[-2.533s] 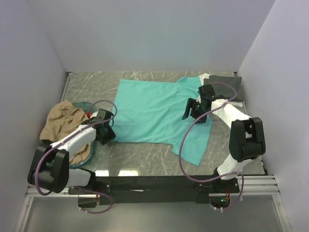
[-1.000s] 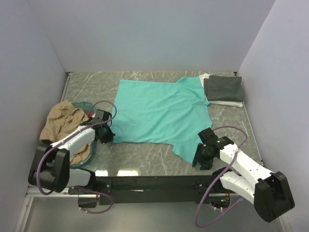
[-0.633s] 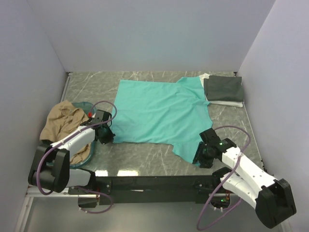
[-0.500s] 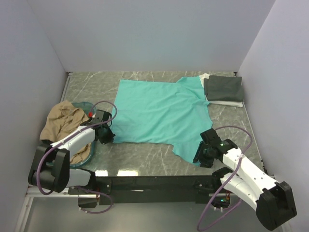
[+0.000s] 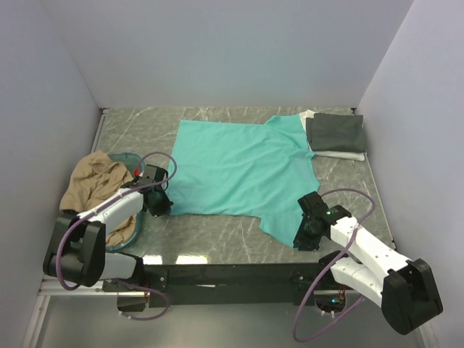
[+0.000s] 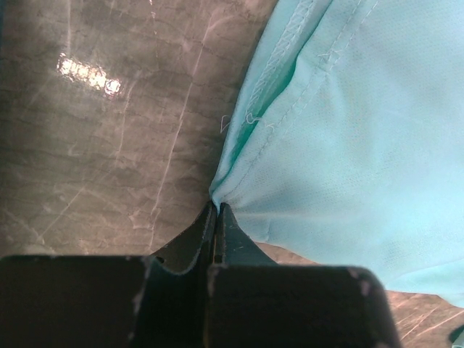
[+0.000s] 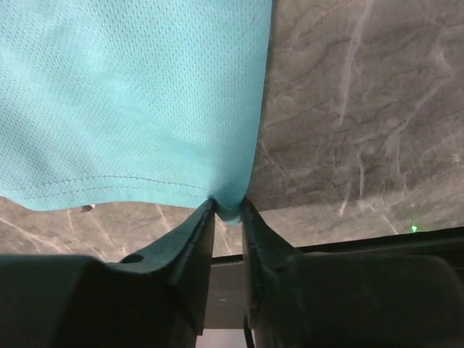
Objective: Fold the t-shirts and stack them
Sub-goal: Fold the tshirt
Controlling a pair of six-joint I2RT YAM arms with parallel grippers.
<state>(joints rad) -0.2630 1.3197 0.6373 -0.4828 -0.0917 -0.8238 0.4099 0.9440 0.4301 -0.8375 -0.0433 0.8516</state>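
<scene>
The teal-green t-shirt (image 5: 239,170) lies spread flat on the marble table. My left gripper (image 5: 161,205) (image 6: 217,205) is shut on its near left edge, and the hem (image 6: 290,123) bunches into the jaws. At the near right corner my right gripper (image 5: 303,235) (image 7: 228,206) pinches a small fold of the teal t-shirt (image 7: 130,101) between both fingers. A tan t-shirt (image 5: 93,187) lies crumpled at the left. A folded dark grey t-shirt (image 5: 335,132) rests on a white one (image 5: 342,154) at the far right.
A teal plastic basket (image 5: 125,157) sits under the tan shirt at the left. Grey walls close in the table on three sides. The black rail (image 5: 232,275) with the arm bases runs along the near edge.
The right arm came from the shirt's far right side to its near right corner. Its jaws have narrowed onto the cloth over the last second. The left arm has not moved.
</scene>
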